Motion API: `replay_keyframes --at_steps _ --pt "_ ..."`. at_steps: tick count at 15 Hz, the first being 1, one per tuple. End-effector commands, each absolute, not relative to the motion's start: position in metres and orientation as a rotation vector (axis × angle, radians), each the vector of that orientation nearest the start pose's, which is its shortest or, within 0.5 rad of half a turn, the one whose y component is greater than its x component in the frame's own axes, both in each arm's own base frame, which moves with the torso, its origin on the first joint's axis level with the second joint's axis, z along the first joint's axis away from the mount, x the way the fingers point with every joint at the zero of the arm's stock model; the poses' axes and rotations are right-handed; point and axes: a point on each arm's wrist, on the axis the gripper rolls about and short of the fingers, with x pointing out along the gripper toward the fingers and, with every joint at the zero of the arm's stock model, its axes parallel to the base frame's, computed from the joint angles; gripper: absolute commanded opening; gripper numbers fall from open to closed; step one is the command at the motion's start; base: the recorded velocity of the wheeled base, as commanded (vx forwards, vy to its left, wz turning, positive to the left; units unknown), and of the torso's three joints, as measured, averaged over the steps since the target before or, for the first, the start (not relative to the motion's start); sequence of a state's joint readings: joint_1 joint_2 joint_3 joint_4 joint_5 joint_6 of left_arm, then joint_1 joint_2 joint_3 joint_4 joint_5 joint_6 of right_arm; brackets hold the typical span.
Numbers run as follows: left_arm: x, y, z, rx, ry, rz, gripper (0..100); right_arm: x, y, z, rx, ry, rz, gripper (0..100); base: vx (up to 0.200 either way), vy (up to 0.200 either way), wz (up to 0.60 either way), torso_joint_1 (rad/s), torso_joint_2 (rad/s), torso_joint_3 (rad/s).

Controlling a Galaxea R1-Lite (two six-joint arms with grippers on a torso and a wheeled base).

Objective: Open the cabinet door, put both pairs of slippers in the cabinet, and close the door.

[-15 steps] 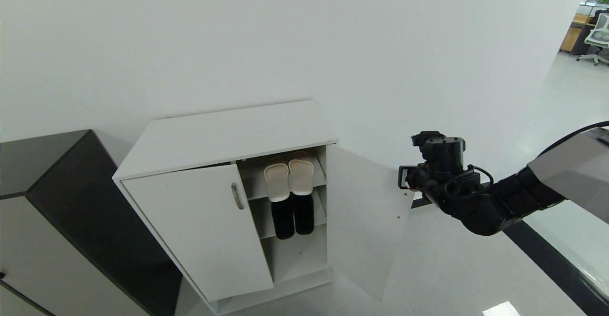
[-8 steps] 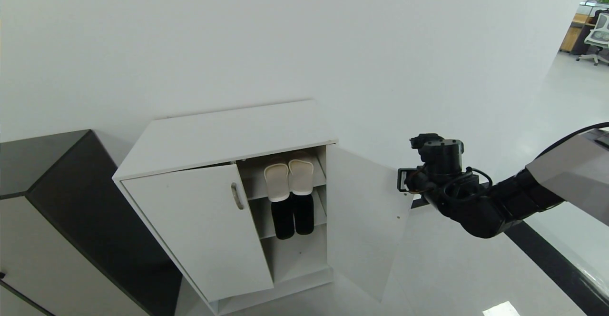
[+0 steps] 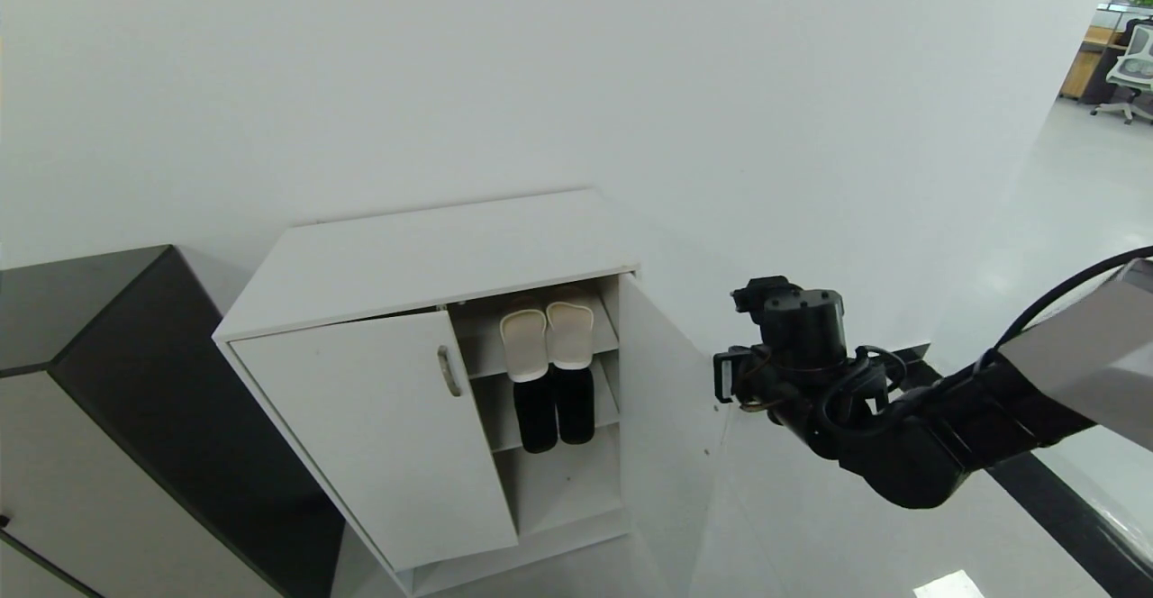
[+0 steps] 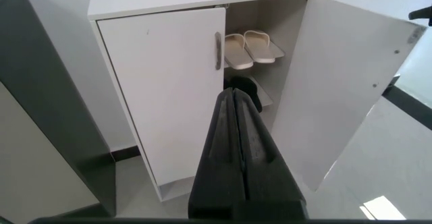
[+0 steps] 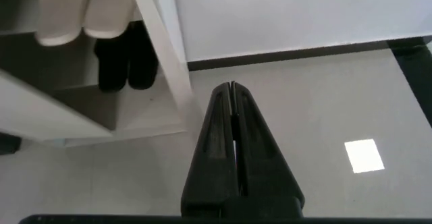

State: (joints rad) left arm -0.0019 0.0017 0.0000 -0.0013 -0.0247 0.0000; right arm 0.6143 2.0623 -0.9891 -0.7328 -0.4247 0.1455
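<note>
Right gripper [image 3: 721, 376]: fingers pressed together, nothing held; it sits against or just beside the outer face of the open door [image 3: 668, 409], near that door's free edge, and contact cannot be told. Left gripper [image 4: 233, 94]: fingers likewise closed flat on each other and empty, facing the cabinet [image 3: 423, 260] front from some way off. Beyond the open door from the right gripper: white slippers [image 3: 547, 339], one pair, on the upper shelf, ends jutting past the shelf edge; black slippers [image 3: 554, 413], one pair, on the shelf directly beneath. Farther on, closed door [image 3: 378, 436] with a slim metal handle [image 3: 448, 371] at its inner edge. Farthest from the right gripper, a dark cabinet [image 3: 135, 355] standing beside the white one, cut off by the frame. Below the right gripper: pale glossy floor [image 3: 856, 535], a black strip [image 3: 1045, 499] running across it, a bright patch [image 3: 948, 585]. Office chair [image 3: 1133, 67] far off behind. In the left wrist view that gripper's own fingers hide part of the black slippers; the cabinet's lowest compartment is partly screened by the closed door.
</note>
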Motion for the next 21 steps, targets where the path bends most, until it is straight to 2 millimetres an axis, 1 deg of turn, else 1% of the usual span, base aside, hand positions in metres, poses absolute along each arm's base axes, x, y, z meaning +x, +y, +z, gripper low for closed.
replay_keyframes --at_steps 1,3,4,7,10,13,15,20,21 --pt "-0.023 -0.001 0.076 0.0 0.0 -0.026 0 0.296 0.227 0.128 -0.018 0.278 0.23 0 0.0 0.0 0.0 0.0 0.0 0.0" --pt "-0.023 -0.001 0.076 0.0 0.0 -0.026 0 0.286 0.227 0.129 -0.03 0.26 0.258 0 0.0 0.0 0.0 0.0 0.0 0.0" --pt "-0.023 -0.001 0.076 0.0 0.0 -0.026 0 0.285 0.227 0.129 -0.035 0.246 0.266 0 0.0 0.0 0.0 0.0 0.0 0.0" --pt "-0.023 -0.001 0.076 0.0 0.0 -0.026 0 0.284 0.227 0.125 -0.044 0.24 0.286 0 0.0 0.0 0.0 0.0 0.0 0.0" --pt "-0.023 -0.001 0.076 0.0 0.0 -0.026 0 0.286 0.224 0.127 -0.035 0.227 0.278 0 0.0 0.0 0.0 0.0 0.0 0.0" --pt "-0.023 -0.001 0.076 0.0 0.0 -0.026 0 0.288 0.226 0.122 -0.05 0.237 0.278 0 0.0 0.0 0.0 0.0 0.0 0.0" --pt "-0.023 -0.001 0.076 0.0 0.0 -0.026 0 0.289 0.226 0.116 -0.077 0.249 0.278 0 0.0 0.0 0.6 0.002 0.0 0.005" --pt "-0.023 -0.001 0.076 0.0 0.0 -0.026 0 0.288 0.226 0.113 -0.086 0.256 0.278 0 0.0 0.0 0.6 0.003 0.0 0.002" --pt "-0.023 -0.001 0.076 0.0 0.0 -0.026 0 0.288 0.226 0.113 -0.088 0.255 0.279 0 0.0 0.0 0.0 0.0 0.0 0.0"
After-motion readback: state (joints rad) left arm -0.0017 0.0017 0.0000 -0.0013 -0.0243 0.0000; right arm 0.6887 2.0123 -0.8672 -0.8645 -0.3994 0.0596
